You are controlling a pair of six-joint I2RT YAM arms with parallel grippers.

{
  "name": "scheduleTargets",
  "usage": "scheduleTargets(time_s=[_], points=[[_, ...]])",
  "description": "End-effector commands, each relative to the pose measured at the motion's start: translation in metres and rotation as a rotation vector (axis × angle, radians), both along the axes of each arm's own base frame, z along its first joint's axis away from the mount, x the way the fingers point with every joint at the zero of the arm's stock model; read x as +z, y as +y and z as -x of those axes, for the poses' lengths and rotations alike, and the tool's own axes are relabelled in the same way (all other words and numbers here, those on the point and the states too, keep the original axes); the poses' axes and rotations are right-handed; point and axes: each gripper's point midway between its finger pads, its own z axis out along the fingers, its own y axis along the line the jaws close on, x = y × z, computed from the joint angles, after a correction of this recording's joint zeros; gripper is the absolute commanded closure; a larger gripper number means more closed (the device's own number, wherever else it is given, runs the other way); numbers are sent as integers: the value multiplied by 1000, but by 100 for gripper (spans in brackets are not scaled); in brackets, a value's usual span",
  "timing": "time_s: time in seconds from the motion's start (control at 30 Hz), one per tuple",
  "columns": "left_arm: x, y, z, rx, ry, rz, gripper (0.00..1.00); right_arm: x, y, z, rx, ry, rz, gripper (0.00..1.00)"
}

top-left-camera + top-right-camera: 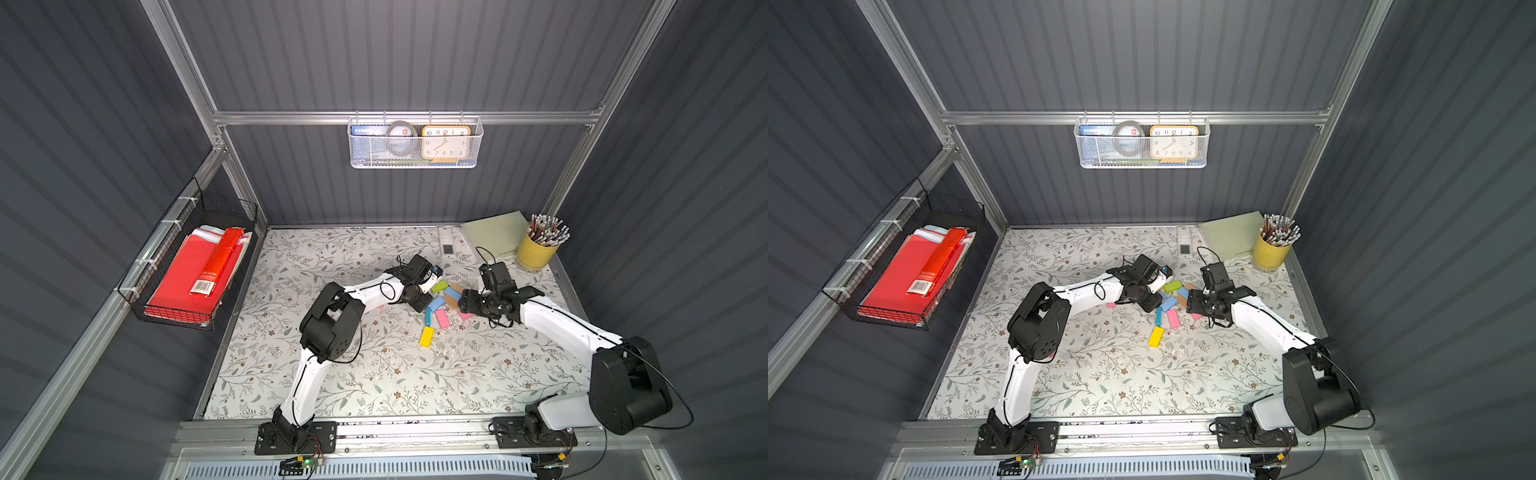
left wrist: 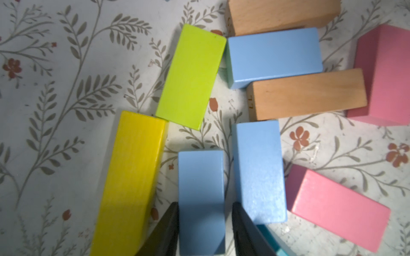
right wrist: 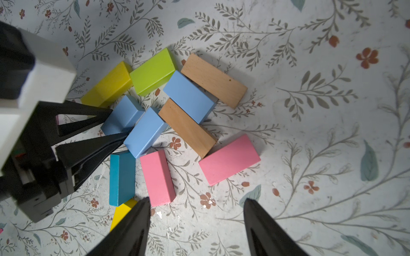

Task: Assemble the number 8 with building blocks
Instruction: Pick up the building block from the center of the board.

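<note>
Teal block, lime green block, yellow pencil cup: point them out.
teal block [image 3: 122, 179], right wrist view, centre of top face.
lime green block [image 3: 153, 72], right wrist view, centre of top face.
yellow pencil cup [image 1: 534, 255], a top view, outer wall.

The bench [image 1: 395, 382] is pale grey-white, printed with grey leafy sprigs and small rust-red flowers. On it lie plain, solid-coloured pieces: three light blue blocks [image 3: 188, 96], two tan blocks [image 3: 214, 81] with wood grain, several pink blocks [image 3: 229, 159], a lime green block [image 3: 153, 72], a teal block [image 3: 122, 178] and two yellow blocks [image 3: 108, 85]. At the bench's two o'clock corner stands a yellow cup [image 1: 534, 253]. At nine o'clock, red folders [image 1: 174, 286] fill a black wire basket [image 1: 178, 320].
</note>
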Motion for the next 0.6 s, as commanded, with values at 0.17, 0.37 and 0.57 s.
scheduleTargets(time_s=[0.17, 0.37, 0.57], points=[[-21, 4, 2, -3, 26, -67, 70, -9, -1, 2, 14, 16, 10, 29], [23, 4, -5, -4, -58, -45, 77, 0, 6, 0, 47, -4, -17, 29], [53, 37, 9, 0, -140, -92, 79, 23, 16, -4, 109, -82, -57, 28]])
